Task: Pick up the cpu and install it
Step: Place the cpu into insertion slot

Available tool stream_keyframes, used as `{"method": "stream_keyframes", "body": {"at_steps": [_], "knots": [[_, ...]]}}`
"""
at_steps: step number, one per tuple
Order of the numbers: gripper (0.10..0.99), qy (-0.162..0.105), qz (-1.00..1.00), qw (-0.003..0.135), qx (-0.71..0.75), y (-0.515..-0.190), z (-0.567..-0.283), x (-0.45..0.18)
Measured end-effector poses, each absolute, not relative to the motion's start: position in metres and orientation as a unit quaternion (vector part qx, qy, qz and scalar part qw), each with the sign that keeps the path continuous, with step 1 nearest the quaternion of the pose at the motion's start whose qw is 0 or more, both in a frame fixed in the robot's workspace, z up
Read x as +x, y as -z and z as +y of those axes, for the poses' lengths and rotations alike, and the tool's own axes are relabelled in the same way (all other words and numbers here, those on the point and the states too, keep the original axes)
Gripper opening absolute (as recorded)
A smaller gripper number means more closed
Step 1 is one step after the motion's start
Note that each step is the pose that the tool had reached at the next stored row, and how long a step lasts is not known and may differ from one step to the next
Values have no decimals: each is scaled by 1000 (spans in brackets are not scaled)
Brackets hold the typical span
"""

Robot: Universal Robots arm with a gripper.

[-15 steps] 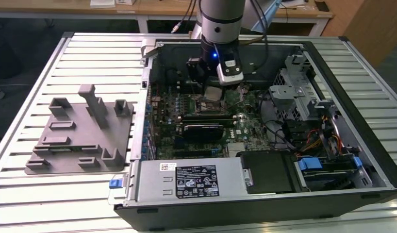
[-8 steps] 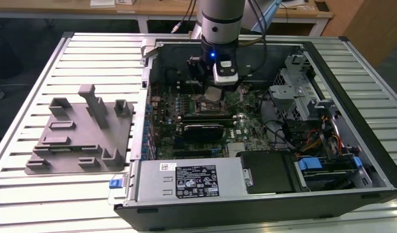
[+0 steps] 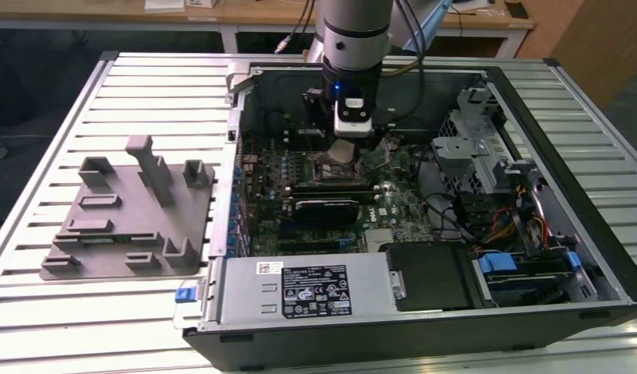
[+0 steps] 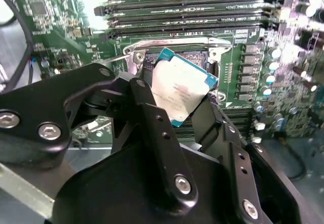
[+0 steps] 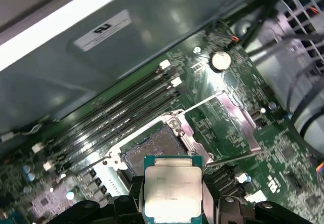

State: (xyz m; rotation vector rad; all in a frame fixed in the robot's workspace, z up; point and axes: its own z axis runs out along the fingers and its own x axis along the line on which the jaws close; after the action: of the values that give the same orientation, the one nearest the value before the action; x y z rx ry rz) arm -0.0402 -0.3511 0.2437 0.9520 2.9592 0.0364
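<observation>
Holding cpu (image 4: 181, 90) between hand (image 4: 172, 102) fingers (image 4: 152, 120).

A silver metal table of long ribbed slats (image 3: 90, 312) spreads across the exterior view, its pale strips catching the light in dull gleams. Behind its far edge stands a light wooden desk with white legs (image 3: 256, 17). At the exterior view's right, a brown wooden cabinet side (image 3: 599, 39) rises near the table's corner. Dark floor (image 3: 38, 86) shows at the exterior view's left, beyond the table's rim.
</observation>
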Motion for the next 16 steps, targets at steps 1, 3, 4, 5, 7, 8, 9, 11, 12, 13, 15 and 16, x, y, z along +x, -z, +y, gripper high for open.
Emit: {"method": "stream_keyframes", "body": {"at_steps": [1, 3, 4, 5, 7, 8, 9, 11, 12, 13, 15, 16], "knots": [[541, -12, 949, 16, 314, -244, -351, -40], [541, -11, 943, 17, 332, -244, -351, -40], [541, -11, 940, 17, 339, -243, -351, -40], [541, -11, 937, 17, 348, -243, -351, -40], [541, -11, 931, 17, 364, -243, -351, -40], [541, -11, 928, 17, 373, -243, -351, -40], [541, -10, 924, 17, 381, -243, -351, -40], [541, -10, 917, 17, 398, -243, -351, -40], [541, -10, 914, 18, 406, -243, -351, -40], [541, -10, 910, 18, 415, -243, -351, -40], [541, -9, 902, 18, 431, -243, -351, -40], [541, -9, 898, 18, 439, -243, -351, -40]]}}
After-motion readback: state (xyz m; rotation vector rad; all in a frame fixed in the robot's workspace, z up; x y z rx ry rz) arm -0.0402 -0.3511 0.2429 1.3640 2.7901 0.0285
